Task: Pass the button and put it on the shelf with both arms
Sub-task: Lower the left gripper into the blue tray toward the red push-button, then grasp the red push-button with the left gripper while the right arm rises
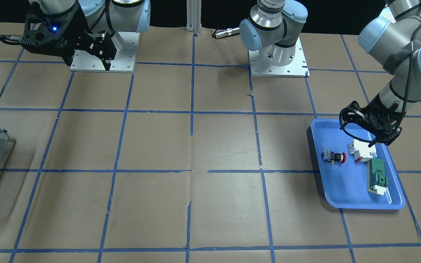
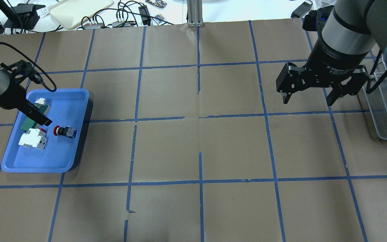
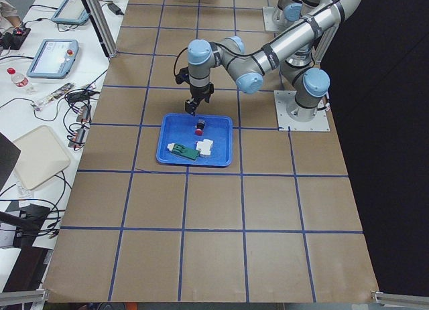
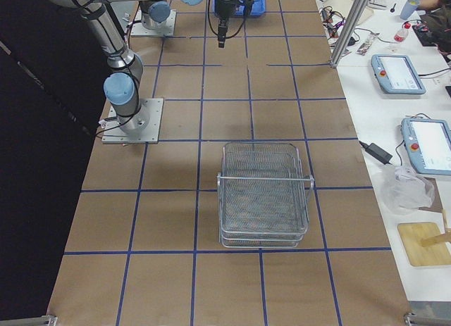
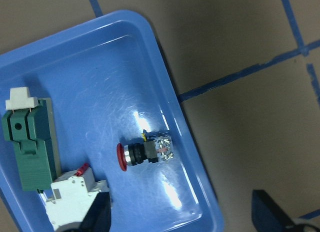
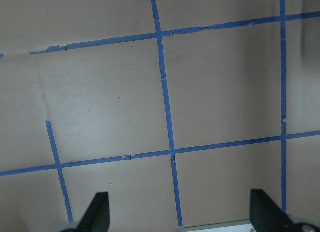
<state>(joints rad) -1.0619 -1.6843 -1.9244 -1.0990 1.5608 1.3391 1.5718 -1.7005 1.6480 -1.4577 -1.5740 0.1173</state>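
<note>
Left claw [image 5: 182, 215] gapes wide over the tray [image 5: 100, 76]; only the right-side view shows the whole shelf [image 4: 264, 192]

Brown paper [image 2: 233, 148] is covering the table [image 2: 314, 208] across the overhead view, with blue tape [image 2: 201, 201] running over it in a grid; an aluminium post [image 2: 195, 13] is standing at the top centre edge; a white bench [image 3: 17, 116] is stretching down the left of the left-side view, carrying teach pendants [image 3: 57, 57], tangled cables [image 2: 126, 15] and a cream tray [image 3: 40, 156]; blackness is filling that view's right edge.
</note>
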